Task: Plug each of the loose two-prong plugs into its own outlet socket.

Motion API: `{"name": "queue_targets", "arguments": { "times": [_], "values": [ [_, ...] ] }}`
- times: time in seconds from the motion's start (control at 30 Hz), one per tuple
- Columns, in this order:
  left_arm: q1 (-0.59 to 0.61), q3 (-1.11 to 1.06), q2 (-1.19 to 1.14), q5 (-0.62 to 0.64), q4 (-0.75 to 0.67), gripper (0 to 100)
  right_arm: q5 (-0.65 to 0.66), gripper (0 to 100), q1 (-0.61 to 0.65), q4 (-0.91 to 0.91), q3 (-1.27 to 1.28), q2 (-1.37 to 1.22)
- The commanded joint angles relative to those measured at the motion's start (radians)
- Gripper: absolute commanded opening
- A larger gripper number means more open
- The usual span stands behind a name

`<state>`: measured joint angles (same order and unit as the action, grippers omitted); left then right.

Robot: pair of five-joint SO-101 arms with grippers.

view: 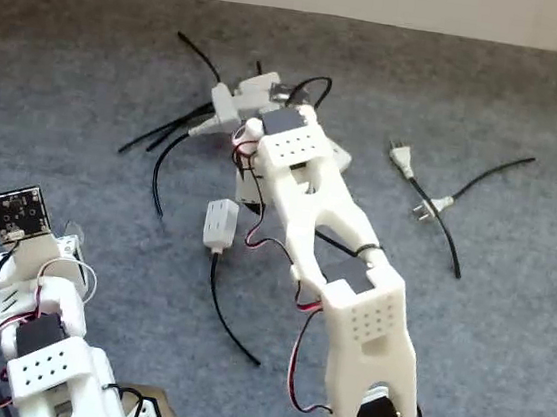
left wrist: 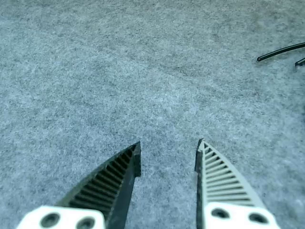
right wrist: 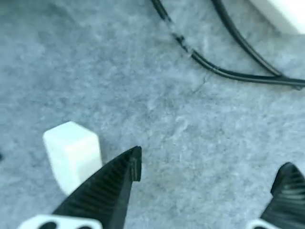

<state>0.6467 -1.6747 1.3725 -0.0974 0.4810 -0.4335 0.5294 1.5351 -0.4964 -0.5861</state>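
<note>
Right arm (view: 309, 207): I see it stretched up the frame's centre to the sockets (view: 232, 103); tool (right wrist: 212, 162) wide, empty, white block (right wrist: 71, 152) beside one finger.
Left arm (view: 44, 363): folded at lower left; tool (left wrist: 169, 145) narrowly parted, empty, above bare table (left wrist: 95, 71).
Plugs (view: 401, 159): loose at upper right, open table around them.
</note>
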Motion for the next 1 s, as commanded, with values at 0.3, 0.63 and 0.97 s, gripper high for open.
{"name": "queue_targets", "arguments": {
  "times": [0.3, 0.63, 0.97],
  "values": [
    [-0.021, 0.016, 0.013, 0.000, -0.014, 20, 0.319, 40.1, -0.263, 0.225, 0.070, 0.587],
    [-0.021, 0.016, 0.013, 0.000, -0.014, 20, 0.756, 40.0, -0.713, 0.133, 0.088, 0.550],
    [-0.021, 0.016, 0.013, 0.000, -0.014, 20, 0.985, 39.9, -0.656, -0.263, 0.081, 0.236]
  ]
}}
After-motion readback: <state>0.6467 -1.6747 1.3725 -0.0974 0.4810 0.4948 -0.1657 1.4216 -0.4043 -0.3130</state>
